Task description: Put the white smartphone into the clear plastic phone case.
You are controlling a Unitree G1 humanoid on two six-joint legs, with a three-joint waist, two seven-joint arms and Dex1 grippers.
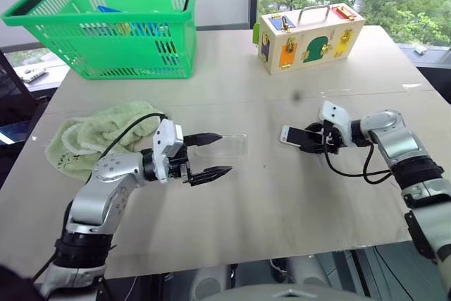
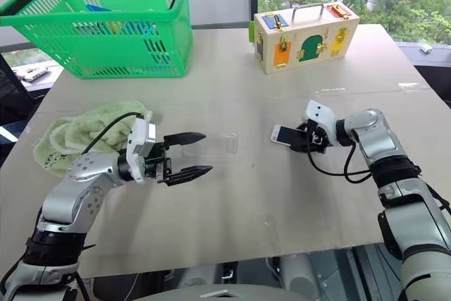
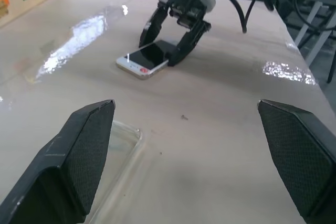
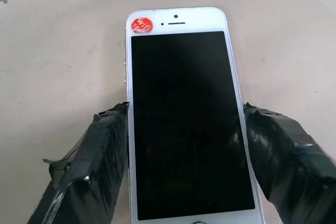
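The right gripper (image 4: 181, 156) straddled the flat white smartphone with the black screen (image 1: 294, 134) right of centre, fingers touching its long edges, unlifted, and it might skid away; the left gripper (image 1: 214, 154) gaped beside the clear plastic case (image 1: 224, 145)

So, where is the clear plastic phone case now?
In the left eye view, the clear plastic phone case lies flat on the table, left of centre, at the left gripper's fingertips.
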